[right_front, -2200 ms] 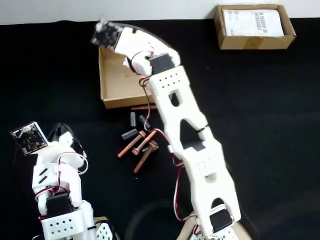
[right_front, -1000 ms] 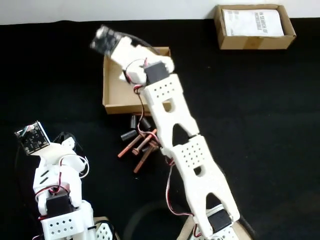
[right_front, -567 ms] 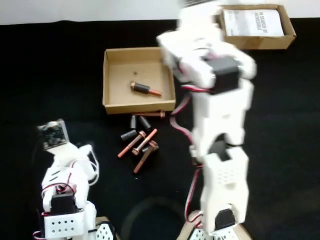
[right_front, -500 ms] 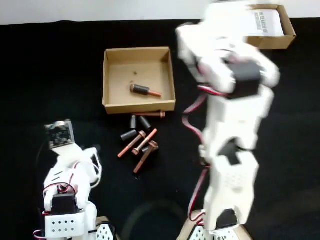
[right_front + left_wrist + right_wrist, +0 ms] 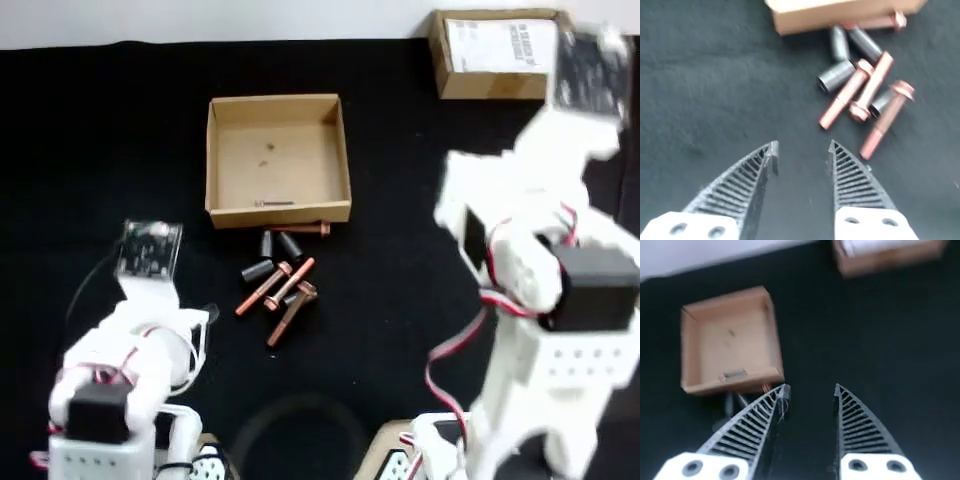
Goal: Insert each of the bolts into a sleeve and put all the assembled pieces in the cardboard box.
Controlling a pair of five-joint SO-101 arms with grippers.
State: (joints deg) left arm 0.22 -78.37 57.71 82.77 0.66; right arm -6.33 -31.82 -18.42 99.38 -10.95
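Most of the job looks undone. On the black counter (image 5: 120, 120) the cardboard box (image 5: 290, 160) sits well ahead of the left gripper (image 5: 803, 147), past the loose parts. It is about level with the right gripper (image 5: 811, 388), off toward the left arm's side. Both grippers are part open with nothing between their fingers and touch no part. Inside the box, against the wall nearest the grippers, lies one small dark piece (image 5: 734, 373). It is probably a finished bolt-in-sleeve, though it is too small to be sure. Four copper-coloured bolts (image 5: 845, 95) lie loose: one runs along the outside of the box's near wall, and three are crossed in a heap just ahead of the left gripper. Four short dark-grey sleeves (image 5: 836, 76) lie among them: two side by side near the box, one beside the heap, one half under a bolt. None is joined, so four insertions and four drops seem left.
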